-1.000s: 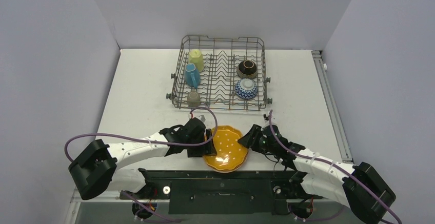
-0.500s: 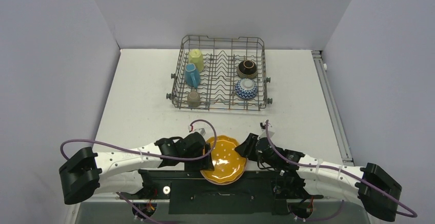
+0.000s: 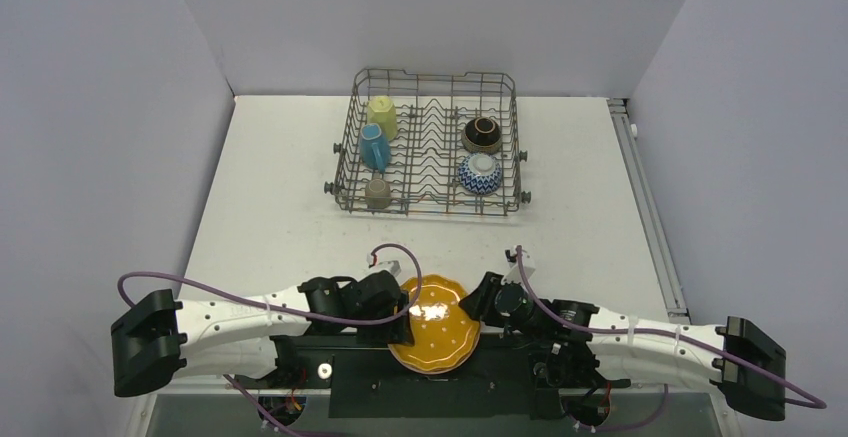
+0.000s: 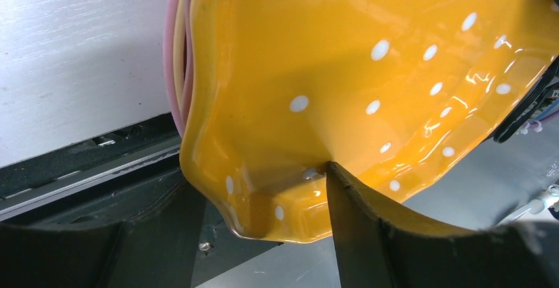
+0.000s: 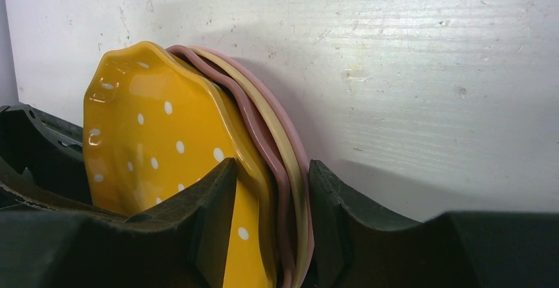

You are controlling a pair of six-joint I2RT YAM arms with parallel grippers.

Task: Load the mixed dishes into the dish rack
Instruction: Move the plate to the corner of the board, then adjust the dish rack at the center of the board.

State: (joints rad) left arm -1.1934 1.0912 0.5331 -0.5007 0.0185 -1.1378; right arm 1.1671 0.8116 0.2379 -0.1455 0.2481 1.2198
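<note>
A stack of scalloped plates lies at the table's near edge, the dotted orange plate [image 3: 436,339] on top. In the right wrist view a dark pink plate [image 5: 256,122], a yellow plate [image 5: 277,130] and a light pink plate [image 5: 294,140] lie under the orange plate [image 5: 148,136]. My right gripper [image 3: 481,306] [image 5: 271,168] is shut on the whole stack at its right rim. My left gripper [image 3: 407,316] [image 4: 254,179] clamps the left rim, with one finger on the orange face [image 4: 369,70]. The dish rack [image 3: 436,74] at the back holds the mugs and bowls.
In the rack a pale-yellow mug [image 3: 382,115], a blue mug [image 3: 374,147] and a grey mug [image 3: 377,193] fill the left side. A dark brown bowl [image 3: 481,134] and a blue-white patterned bowl [image 3: 479,173] fill the right. The black base frame [image 3: 340,355] lies under the overhanging plates.
Both grippers and the plate stack have slid toward the near edge; the stack now overhangs the black frame. Both grippers have stayed at about the same height.
</note>
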